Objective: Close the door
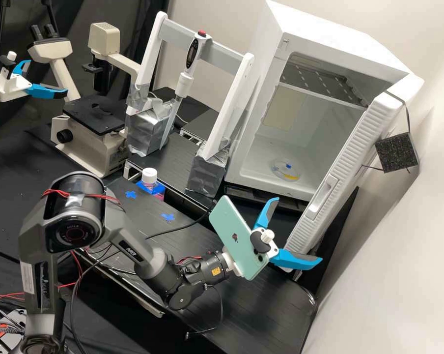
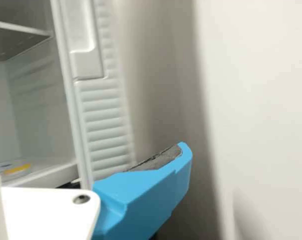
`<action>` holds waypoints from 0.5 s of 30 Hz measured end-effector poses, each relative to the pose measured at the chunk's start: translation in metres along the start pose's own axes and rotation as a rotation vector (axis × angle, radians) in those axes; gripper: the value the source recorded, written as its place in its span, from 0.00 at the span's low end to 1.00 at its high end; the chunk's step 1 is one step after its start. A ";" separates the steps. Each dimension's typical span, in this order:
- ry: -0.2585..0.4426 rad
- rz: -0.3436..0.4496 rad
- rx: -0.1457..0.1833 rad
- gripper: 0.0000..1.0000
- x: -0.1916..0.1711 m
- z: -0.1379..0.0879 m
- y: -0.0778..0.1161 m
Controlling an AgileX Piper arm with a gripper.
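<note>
In the high view my gripper (image 1: 298, 230) is at the lower end of the white door (image 1: 349, 152), its blue fingers spread wide. The door stands open at the right of the white cabinet (image 1: 259, 115), its ribbed edge and recessed handle facing the bench front. In the wrist view the gripper (image 2: 88, 152) has one finger just beyond the ribbed edge of the door (image 2: 103, 125); whether they touch I cannot tell. Nothing is held between the fingers. Inside the cabinet lies a round clear dish (image 1: 286, 169) with yellow and blue marks.
A pale wall (image 1: 394, 255) rises close to the door's outer side. A black block (image 1: 397, 152) hangs on a strap from the door. Left of the cabinet stand a pipette on a white frame (image 1: 227, 105), a capped bottle (image 1: 149, 177) and a microscope (image 1: 84, 142).
</note>
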 end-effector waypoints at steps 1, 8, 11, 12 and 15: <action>0.001 -0.009 0.011 1.00 0.000 0.000 -0.001; 0.028 -0.058 0.057 1.00 -0.005 -0.008 -0.005; 0.047 -0.061 0.066 1.00 -0.015 -0.019 -0.004; 0.055 -0.065 0.061 1.00 -0.018 -0.022 -0.004; 0.088 -0.079 0.048 1.00 -0.026 -0.035 -0.006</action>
